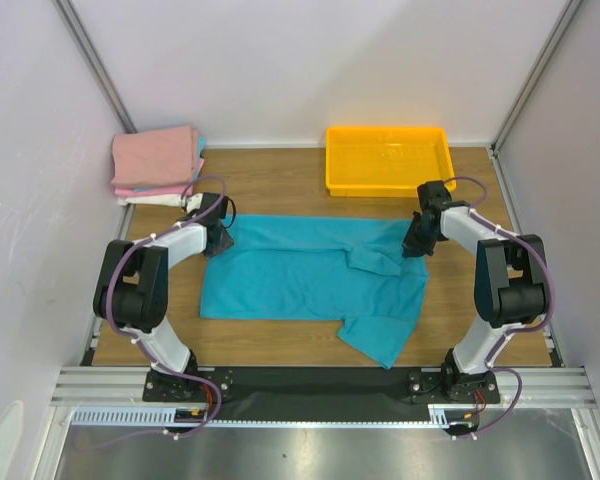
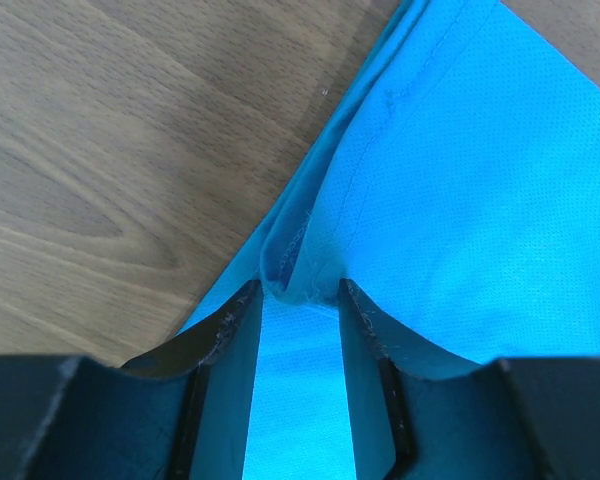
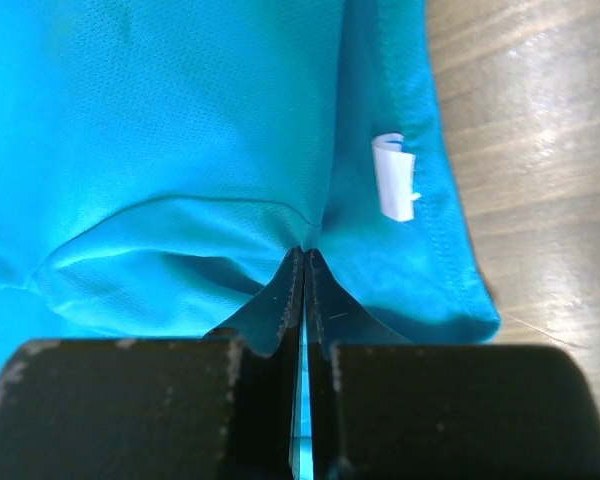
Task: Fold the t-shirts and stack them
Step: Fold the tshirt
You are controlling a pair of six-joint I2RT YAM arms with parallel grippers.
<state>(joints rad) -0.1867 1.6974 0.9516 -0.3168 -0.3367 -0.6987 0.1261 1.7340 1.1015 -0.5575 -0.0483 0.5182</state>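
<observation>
A teal t-shirt (image 1: 310, 280) lies spread across the middle of the wooden table, with a sleeve hanging toward the front right. My left gripper (image 1: 220, 238) is at the shirt's far left corner. In the left wrist view (image 2: 300, 290) its jaws stand apart, with a raised fold of the shirt's edge (image 2: 295, 250) between the tips. My right gripper (image 1: 417, 243) is at the shirt's far right edge. In the right wrist view (image 3: 305, 250) it is shut on a pinch of teal cloth, beside a white label (image 3: 395, 188).
A stack of folded shirts, pink on top (image 1: 155, 160), sits at the far left corner of the table. A yellow tray (image 1: 388, 190) stands at the far right. Grey walls close in both sides.
</observation>
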